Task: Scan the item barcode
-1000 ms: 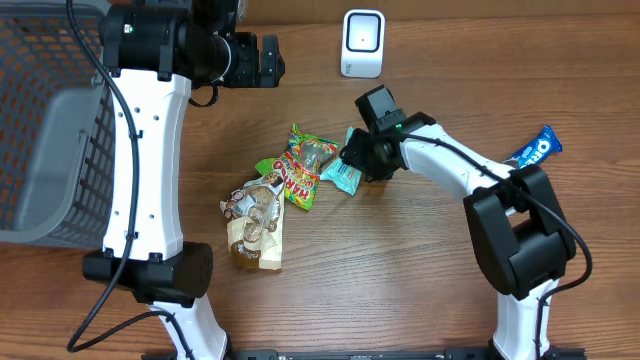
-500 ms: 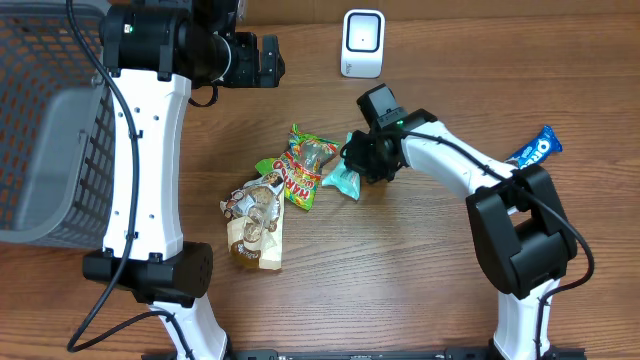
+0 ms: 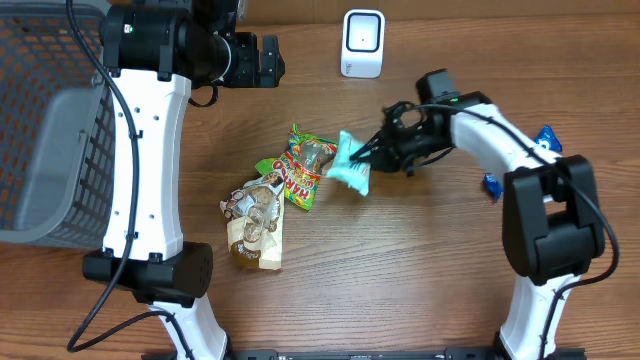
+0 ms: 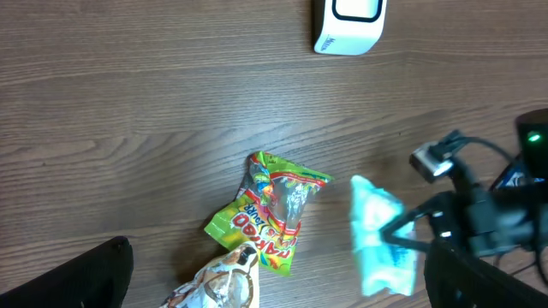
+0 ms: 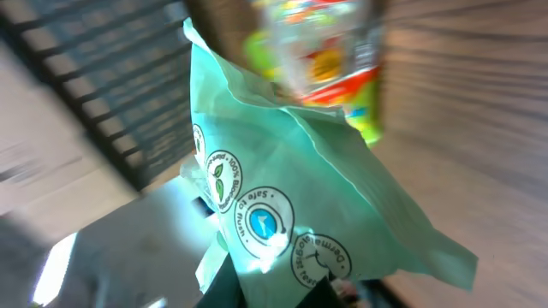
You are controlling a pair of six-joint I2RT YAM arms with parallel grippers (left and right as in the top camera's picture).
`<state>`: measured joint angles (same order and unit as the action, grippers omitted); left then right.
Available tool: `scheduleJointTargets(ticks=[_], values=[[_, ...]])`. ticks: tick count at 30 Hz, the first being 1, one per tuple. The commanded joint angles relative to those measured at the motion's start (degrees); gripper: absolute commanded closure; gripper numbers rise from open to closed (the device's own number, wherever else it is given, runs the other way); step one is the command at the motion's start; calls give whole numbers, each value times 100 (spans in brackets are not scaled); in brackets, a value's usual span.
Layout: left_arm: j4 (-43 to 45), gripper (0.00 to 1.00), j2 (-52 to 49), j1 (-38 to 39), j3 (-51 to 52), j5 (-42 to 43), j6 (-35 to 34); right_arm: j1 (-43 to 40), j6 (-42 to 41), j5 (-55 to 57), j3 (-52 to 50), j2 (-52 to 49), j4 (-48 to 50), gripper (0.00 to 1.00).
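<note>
My right gripper [image 3: 373, 152], clenched on the crinkly mint-green plastic packet [image 3: 350, 163], had raised it below the white boxy scanner [image 3: 362, 43]; my left gripper [image 3: 270, 62] stayed released.

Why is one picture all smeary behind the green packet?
Right wrist view: the background is streaked, likely motion blur, yet the green packet, pinched in the right gripper, is fairly sharp. Overhead view: crisp throughout. Left wrist view: mostly crisp, the packet a little soft.

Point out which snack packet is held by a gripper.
The mint-green packet, pinched by the right gripper; the Haribo bag and brown packet lie untouched on the table.
</note>
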<state>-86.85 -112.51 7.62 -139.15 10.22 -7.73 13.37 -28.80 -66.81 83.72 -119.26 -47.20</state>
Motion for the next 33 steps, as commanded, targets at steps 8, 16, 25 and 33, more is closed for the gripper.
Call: scheduleJointTargets(ticks=[8, 16, 25, 33], values=[[9, 0, 48, -9, -46, -31, 44, -140, 326, -2315, 118, 85, 164, 96], [9, 0, 48, -9, -46, -31, 44, -271, 297, -2317, 118, 109, -28, 96], [9, 0, 48, -9, -46, -31, 44, -608, 986, -2321, 118, 645, -258, 97], [9, 0, 48, -9, -46, -31, 44, -835, 2498, -1462, 118, 1847, -994, 97]])
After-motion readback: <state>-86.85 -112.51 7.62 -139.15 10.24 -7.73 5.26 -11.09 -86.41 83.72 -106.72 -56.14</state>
